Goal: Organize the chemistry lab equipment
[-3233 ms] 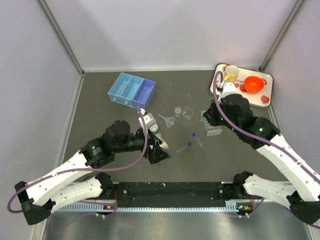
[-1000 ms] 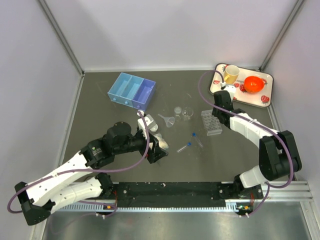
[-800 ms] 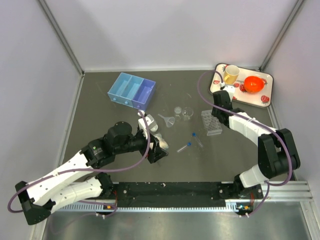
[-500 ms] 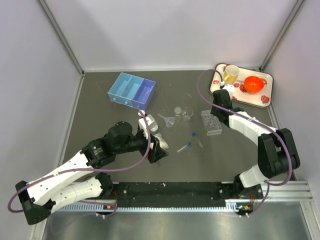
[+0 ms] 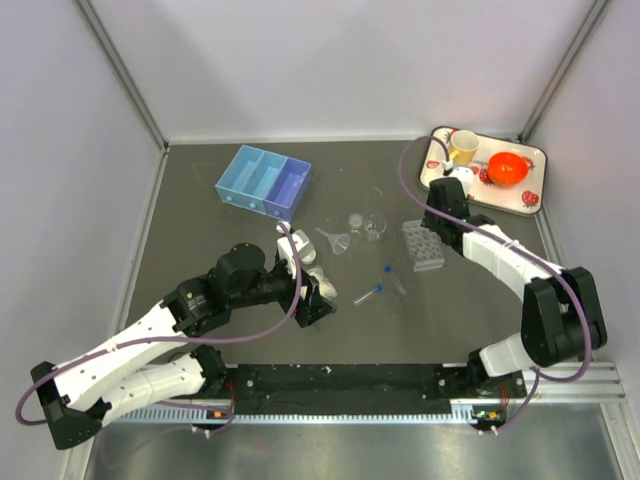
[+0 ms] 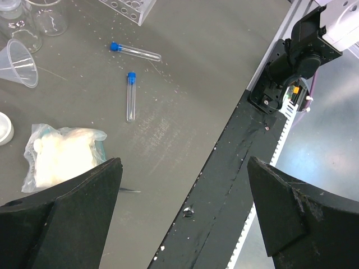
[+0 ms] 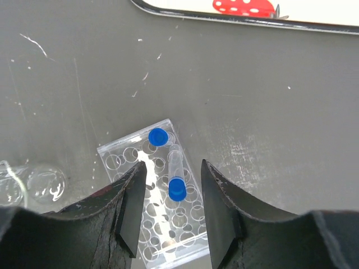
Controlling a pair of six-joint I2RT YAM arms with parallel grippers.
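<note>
The right gripper [image 7: 173, 165] hovers over the clear tube rack [image 7: 124, 161] with its jaws parted. A blue-capped tube [image 7: 175, 172] leans in the rack between them, seemingly released. A second tube [image 7: 158, 136] stands just beyond. The left gripper [image 6: 184, 168] gapes wide and empty, the bag of white material [image 6: 59, 154] just ahead of one finger.

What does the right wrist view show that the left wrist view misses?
Right wrist only: two capped tubes at the rack, a standing tube in a hole and a second tube tilted over the top, plus the strawberry tray edge. Left wrist only: loose tubes flat on the table, the funnel, the bag, the rail. Both: the rack and the beakers.
</note>
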